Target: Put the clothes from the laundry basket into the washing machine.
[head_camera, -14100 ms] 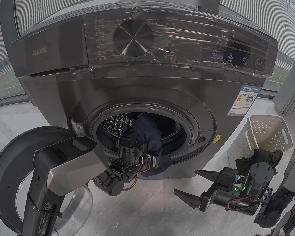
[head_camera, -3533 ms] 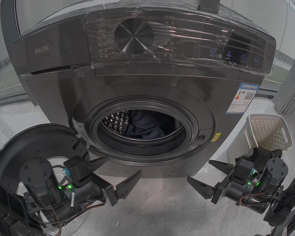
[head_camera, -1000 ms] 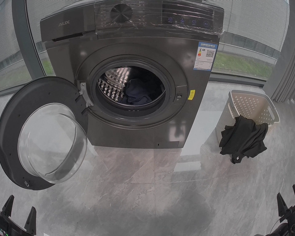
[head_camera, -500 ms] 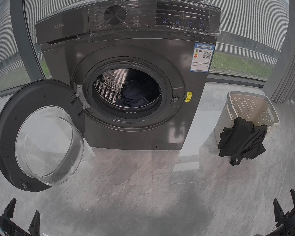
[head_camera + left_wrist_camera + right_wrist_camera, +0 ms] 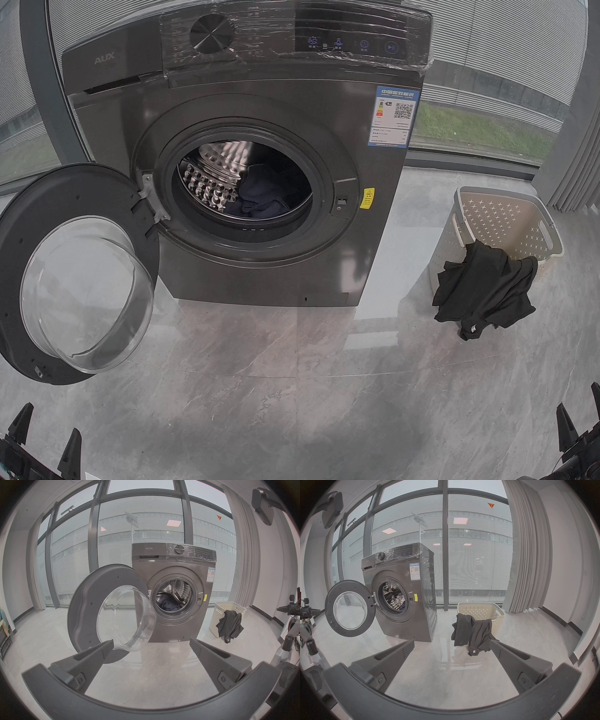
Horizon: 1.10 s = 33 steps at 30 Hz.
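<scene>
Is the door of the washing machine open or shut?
Open: the door stands swung wide, leaving the drum exposed.

We observe a glossy grey stone floor (image 5: 450,670) below the right gripper (image 5: 451,644), tall windows (image 5: 475,558) ahead of it, and grey curtains (image 5: 531,558) alongside.

- Looked like a big, bare test room in an office block, not a home.
- Had tall glass windows (image 5: 403,527) from the floor up, with a big grey building (image 5: 478,567) outside.
- Had long grey curtains (image 5: 528,552) and a shiny stone floor (image 5: 281,387).
- Held one washing machine (image 5: 375,219), with clear plastic wrap (image 5: 300,28) over its top panel, and a laundry basket (image 5: 500,219) on the floor beside it.
</scene>
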Motion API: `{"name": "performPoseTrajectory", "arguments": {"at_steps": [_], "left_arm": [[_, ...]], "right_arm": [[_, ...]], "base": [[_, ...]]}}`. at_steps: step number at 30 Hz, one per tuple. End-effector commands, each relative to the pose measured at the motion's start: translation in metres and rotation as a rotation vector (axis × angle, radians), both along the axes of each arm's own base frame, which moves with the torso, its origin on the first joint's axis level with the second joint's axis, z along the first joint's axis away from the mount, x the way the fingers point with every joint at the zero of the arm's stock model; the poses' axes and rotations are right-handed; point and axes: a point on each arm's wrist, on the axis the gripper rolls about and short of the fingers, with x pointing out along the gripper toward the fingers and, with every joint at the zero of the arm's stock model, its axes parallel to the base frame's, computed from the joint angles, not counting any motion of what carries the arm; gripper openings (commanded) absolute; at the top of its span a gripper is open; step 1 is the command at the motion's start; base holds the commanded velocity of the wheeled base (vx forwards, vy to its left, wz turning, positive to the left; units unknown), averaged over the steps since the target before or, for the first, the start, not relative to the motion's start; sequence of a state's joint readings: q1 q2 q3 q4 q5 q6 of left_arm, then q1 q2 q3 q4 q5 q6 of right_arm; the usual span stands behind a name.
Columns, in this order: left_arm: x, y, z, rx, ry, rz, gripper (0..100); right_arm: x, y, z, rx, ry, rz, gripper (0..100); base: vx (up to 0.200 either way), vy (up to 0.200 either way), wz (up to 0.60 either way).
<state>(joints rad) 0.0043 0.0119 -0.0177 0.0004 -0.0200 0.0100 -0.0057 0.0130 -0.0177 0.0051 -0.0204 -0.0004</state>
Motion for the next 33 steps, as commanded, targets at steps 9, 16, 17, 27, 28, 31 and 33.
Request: {"name": "performPoseTrajectory", "arguments": {"at_steps": [9,16,17,27,28,31,33], "left_arm": [[0.0004,0.0000,-0.0047,-0.004,0.005,-0.001,100],[0.0004,0.0002,-0.0047,-0.021,0.006,0.005,100],[0.0004,0.0002,-0.0047,-0.021,0.006,0.005,100],[0.0004,0.0002,-0.0047,-0.021,0.006,0.005,100],[0.0004,0.0002,-0.0047,-0.021,0.006,0.005,100],[0.0004,0.0002,-0.0047,-0.021,0.006,0.006,100],[0.0004,0.0002,-0.0047,-0.021,0.006,0.005,100]], "right_arm": [[0.0001,0.0000,-0.0044,-0.001,0.003,0.000,100],[0.0002,0.0000,-0.0049,-0.001,0.004,0.000,100],[0.0001,0.0000,-0.0044,-0.001,0.003,0.000,100],[0.0001,0.0000,-0.0044,-0.001,0.003,0.000,100],[0.0001,0.0000,-0.0044,-0.001,0.003,0.000,100],[0.0001,0.0000,-0.0044,-0.001,0.003,0.000,100],[0.0001,0.0000,-0.0044,-0.001,0.003,0.000,100]], "base": [[0.000,-0.200,0.00],[0.000,-0.200,0.00],[0.000,-0.200,0.00],[0.000,-0.200,0.00],[0.000,-0.200,0.00],[0.000,-0.200,0.00],[0.000,-0.200,0.00]]}}
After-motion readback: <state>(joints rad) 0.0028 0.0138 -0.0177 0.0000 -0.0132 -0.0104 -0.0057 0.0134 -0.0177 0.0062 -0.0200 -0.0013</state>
